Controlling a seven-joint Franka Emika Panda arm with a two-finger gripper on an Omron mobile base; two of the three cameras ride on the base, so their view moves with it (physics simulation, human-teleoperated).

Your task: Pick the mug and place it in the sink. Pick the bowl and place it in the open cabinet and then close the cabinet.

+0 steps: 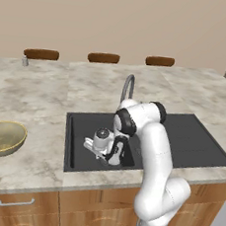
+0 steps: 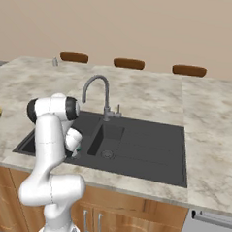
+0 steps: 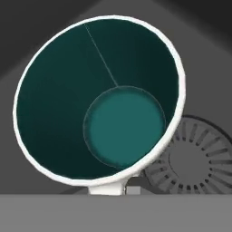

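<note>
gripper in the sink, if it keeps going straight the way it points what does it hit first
Probably the sink floor near the drain. The gripper is shut on the mug, whose base would likely touch first; depth is unclear.

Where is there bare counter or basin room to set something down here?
Free: counter between the bowl and the sink, the counter behind the faucet, and the sink's right basin. Crowded: the left basin, where the gripper holds the mug.

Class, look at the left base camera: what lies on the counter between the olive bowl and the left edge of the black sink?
Nothing. In the left base view the marble countertop runs bare from the bowl to the sink rim.
</note>
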